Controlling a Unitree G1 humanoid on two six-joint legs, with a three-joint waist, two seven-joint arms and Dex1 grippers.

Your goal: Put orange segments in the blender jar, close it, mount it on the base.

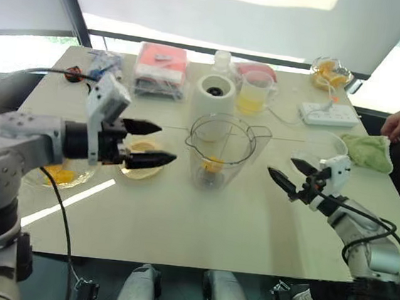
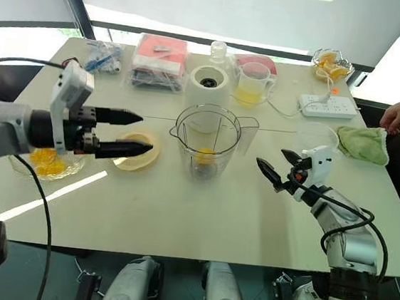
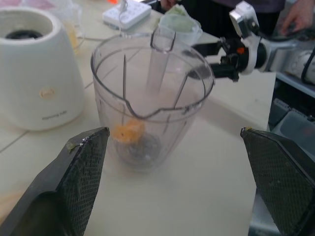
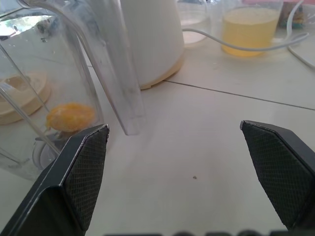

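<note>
Both our grippers are spread wide, holding nothing: left gripper beside the jar, right gripper near its handle. One orange segment sits by the blade. Next piece: lift from the bowl, drop straight through the rim. Base waits behind.

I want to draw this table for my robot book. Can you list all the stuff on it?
blender jar: one, clear, table middle, one orange segment inside
base: one, white, behind the jar
juice jug: one, clear, yellow juice, beside the base
glass bowl: one, clear, orange pieces, near left
round lid: one, pale yellow, left of the jar
power strip: one, white, far right
cloth: one, green, right edge
fruit bowl: one, far right corner
packets: red and white, far side
person's hand: right edge
left claw: black, open, empty
right claw: black, open, empty
</note>
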